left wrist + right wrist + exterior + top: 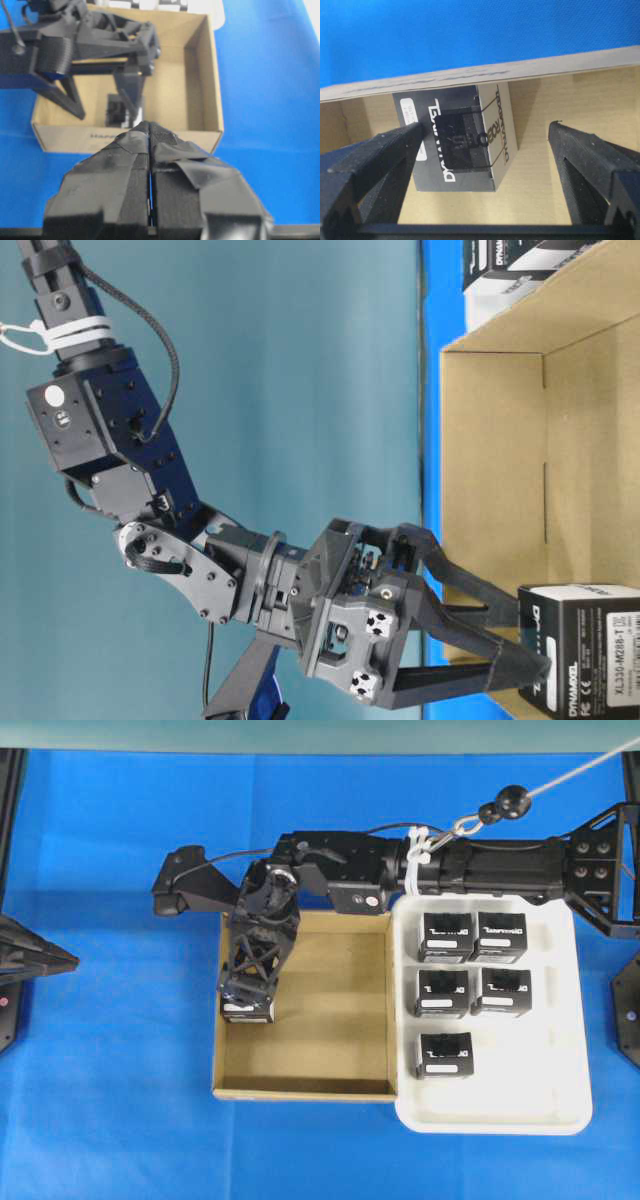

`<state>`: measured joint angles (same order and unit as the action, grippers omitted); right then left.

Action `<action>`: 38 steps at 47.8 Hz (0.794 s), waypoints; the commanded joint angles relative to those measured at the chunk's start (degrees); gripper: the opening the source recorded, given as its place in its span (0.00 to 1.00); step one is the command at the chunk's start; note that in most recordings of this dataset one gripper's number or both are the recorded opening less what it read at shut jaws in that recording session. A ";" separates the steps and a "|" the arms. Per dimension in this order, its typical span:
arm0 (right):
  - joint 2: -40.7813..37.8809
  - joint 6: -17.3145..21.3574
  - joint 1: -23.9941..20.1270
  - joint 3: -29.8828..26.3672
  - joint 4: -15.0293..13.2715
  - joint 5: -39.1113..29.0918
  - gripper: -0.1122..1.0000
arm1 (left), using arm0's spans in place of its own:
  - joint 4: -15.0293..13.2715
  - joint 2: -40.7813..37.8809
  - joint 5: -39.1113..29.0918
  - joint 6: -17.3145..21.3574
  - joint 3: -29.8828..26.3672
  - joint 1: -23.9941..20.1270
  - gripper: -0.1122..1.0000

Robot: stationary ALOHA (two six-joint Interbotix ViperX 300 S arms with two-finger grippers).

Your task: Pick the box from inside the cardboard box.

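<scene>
Right wrist view: the right gripper (pixel 485 165) is spread wide around the box (pixel 455 145), which lies off-centre toward one finger against the cardboard box (pixel 485 72) wall.

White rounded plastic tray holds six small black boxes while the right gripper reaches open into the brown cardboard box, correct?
Not six: the white rounded plastic tray holds five small black boxes; the overhead view shows it. The sixth black box lies inside the brown cardboard box, where the right gripper reaches open.

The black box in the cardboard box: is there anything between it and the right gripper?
Nothing visible. The open right gripper already straddles the black box, which stands against the wall of the cardboard box.
</scene>
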<state>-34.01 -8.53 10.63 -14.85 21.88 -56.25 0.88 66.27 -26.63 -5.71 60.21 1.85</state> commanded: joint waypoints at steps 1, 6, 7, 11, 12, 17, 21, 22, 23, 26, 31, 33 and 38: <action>-0.18 -0.18 -0.18 -0.26 -0.18 0.09 1.00 | 0.09 -0.79 0.26 -0.09 -1.32 0.09 0.05; -0.18 -0.09 -0.88 -0.53 -0.18 0.18 1.00 | 0.18 -0.79 0.35 -0.09 -1.32 0.09 0.05; -0.18 -0.09 -1.05 -0.62 -0.18 0.18 1.00 | 0.18 -0.79 0.35 -0.09 -1.32 0.09 0.05; 0.18 0.09 -1.41 -1.32 -0.18 0.18 1.00 | 0.09 -0.79 0.35 -0.18 -1.32 0.09 0.05; 0.26 0.09 -1.49 -1.58 -0.18 0.09 1.00 | 0.09 -0.79 0.44 -0.26 -1.32 0.09 0.05; 1.05 0.62 -1.49 -2.64 -0.18 -0.79 1.00 | 0.09 -0.70 0.62 -1.05 -1.32 0.09 0.05; 1.93 0.97 -1.49 -3.78 -0.18 -3.08 1.00 | 0.09 -0.62 0.62 -2.20 -1.32 0.00 0.05; 2.20 0.97 -1.58 -3.96 -0.18 -3.60 1.00 | 0.09 -0.62 0.62 -2.46 -1.32 0.09 0.05; 2.37 1.05 -1.67 -4.31 -0.18 -4.04 1.00 | 0.09 -0.70 0.53 -2.81 -1.32 0.09 0.05; 3.16 1.23 -1.58 -5.36 -0.18 -5.45 1.00 | 0.09 -0.70 0.53 -3.08 -1.32 0.09 0.05; 4.66 0.88 -1.58 -7.91 -0.18 -8.70 1.00 | 0.09 -0.62 0.53 -2.81 -1.41 0.09 0.05; 5.45 0.62 -1.58 -9.49 -0.26 -10.90 1.00 | 0.09 -0.53 0.53 -2.64 -1.32 0.18 0.05; 7.38 0.35 -1.58 -13.71 -1.32 -16.70 1.00 | 0.18 -0.44 0.35 -2.55 -1.41 0.18 0.05</action>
<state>-28.92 -8.00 9.32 -25.31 21.27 -69.52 0.88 66.27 -26.54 -8.35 60.21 1.93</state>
